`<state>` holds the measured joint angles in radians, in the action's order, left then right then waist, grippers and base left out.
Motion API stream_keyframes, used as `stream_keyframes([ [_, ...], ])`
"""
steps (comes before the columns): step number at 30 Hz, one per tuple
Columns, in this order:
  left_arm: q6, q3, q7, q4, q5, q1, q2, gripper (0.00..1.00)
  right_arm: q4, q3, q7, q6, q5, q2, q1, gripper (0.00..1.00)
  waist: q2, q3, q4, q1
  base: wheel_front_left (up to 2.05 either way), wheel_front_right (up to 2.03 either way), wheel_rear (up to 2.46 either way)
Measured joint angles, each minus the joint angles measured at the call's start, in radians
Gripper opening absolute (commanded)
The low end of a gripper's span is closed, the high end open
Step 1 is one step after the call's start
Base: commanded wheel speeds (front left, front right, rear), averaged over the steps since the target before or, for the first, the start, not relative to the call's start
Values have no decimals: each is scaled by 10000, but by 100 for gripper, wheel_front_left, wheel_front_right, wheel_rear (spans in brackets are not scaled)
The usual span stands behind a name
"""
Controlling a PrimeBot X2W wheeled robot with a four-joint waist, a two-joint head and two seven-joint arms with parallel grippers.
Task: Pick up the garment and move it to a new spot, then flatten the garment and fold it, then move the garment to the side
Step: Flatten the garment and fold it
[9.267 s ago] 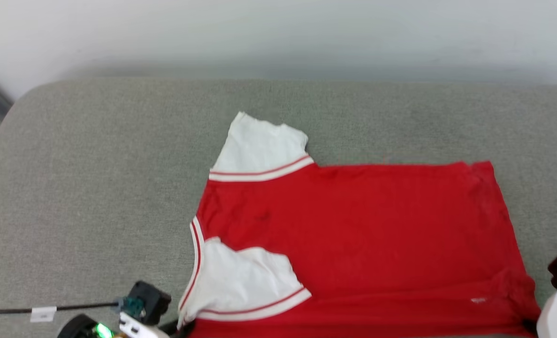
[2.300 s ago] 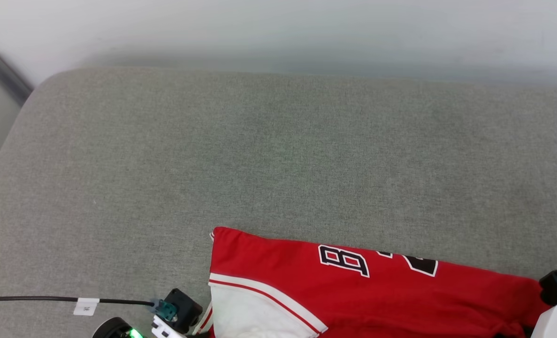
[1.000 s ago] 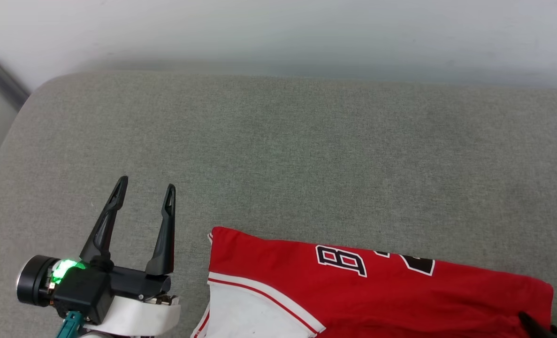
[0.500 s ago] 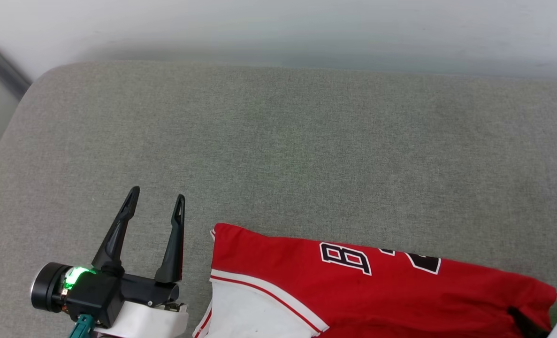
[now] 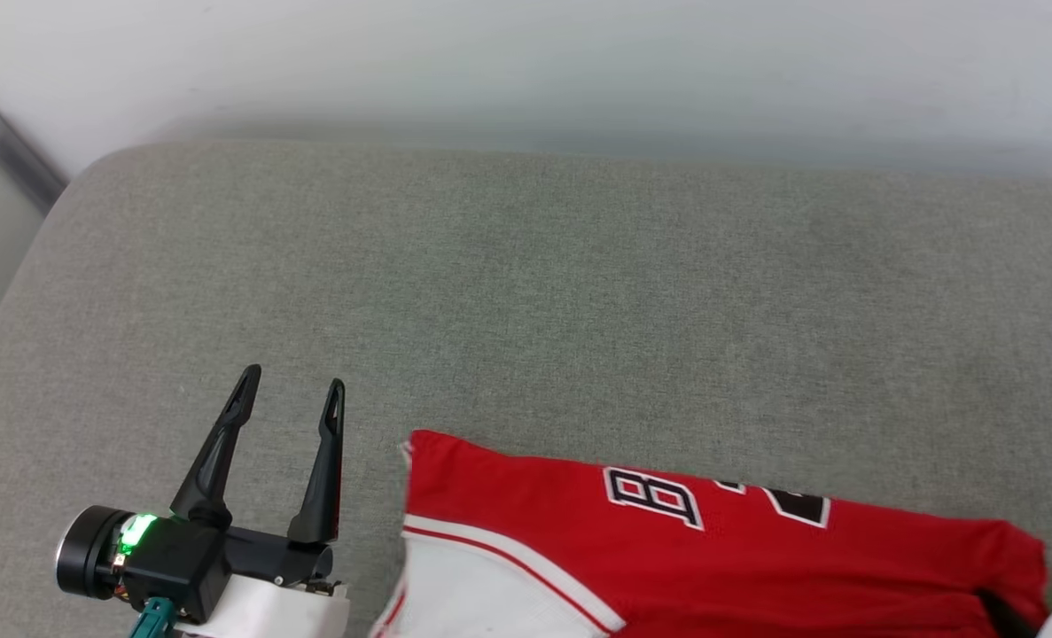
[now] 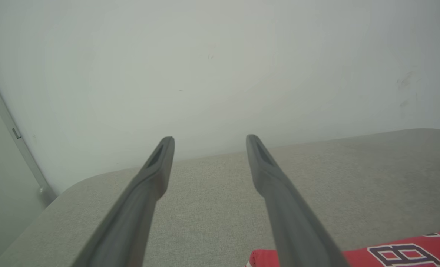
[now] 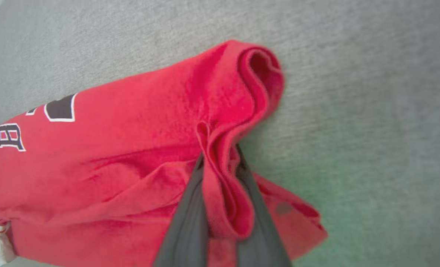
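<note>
A pale wall runs behind the garment, on its far side. The grey fabric-covered worktop carries the garment and spreads bare beyond its far edge and off to its left.

The garment lies folded lengthwise along the worktop's near edge, red side up. Its black, white-outlined print shows at the far fold line, and a white sleeve with red-and-white striped trim sits at its left end.

The left gripper is just left of the garment's left end and apart from it. Its two dark fingers are spread wide, hold nothing, and point away over the worktop toward the wall.

The right gripper is at the garment's right end. In the right wrist view its fingers are pinched together on a bunched ridge of red cloth, and the hem curls into a roll just past the fingertips.

A grey metal strip slants down the wall far to the garment's left.
</note>
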<state>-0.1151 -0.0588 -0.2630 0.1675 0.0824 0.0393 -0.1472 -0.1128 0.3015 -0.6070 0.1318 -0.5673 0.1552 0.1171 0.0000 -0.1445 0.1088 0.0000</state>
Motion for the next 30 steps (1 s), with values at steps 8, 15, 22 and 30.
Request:
stream_keyframes([
  [8, -81, 40, 0, -17, -75, 45, 77, 100, -353, 1206, 121, -8, 337, 1152, -1, 0, 0, 113, -139, 0, 0, 0, 0],
  [15, -119, 113, 2, -86, -73, 142, 153, 100, 575, 500, -374, -10, -21, 1256, -40, 0, 0, 274, -245, 0, 0, 0, 0],
  [22, -134, 136, 0, -148, -13, 169, 217, 100, 2558, -840, -1338, -10, -349, 976, 551, 0, 0, 480, -206, 0, 0, 0, 0],
  [30, -140, 198, 2, -219, 27, 178, 345, 100, 3896, -2242, -2380, -10, -754, -288, 569, 0, 0, 561, 42, 0, 0, 0, 0],
])
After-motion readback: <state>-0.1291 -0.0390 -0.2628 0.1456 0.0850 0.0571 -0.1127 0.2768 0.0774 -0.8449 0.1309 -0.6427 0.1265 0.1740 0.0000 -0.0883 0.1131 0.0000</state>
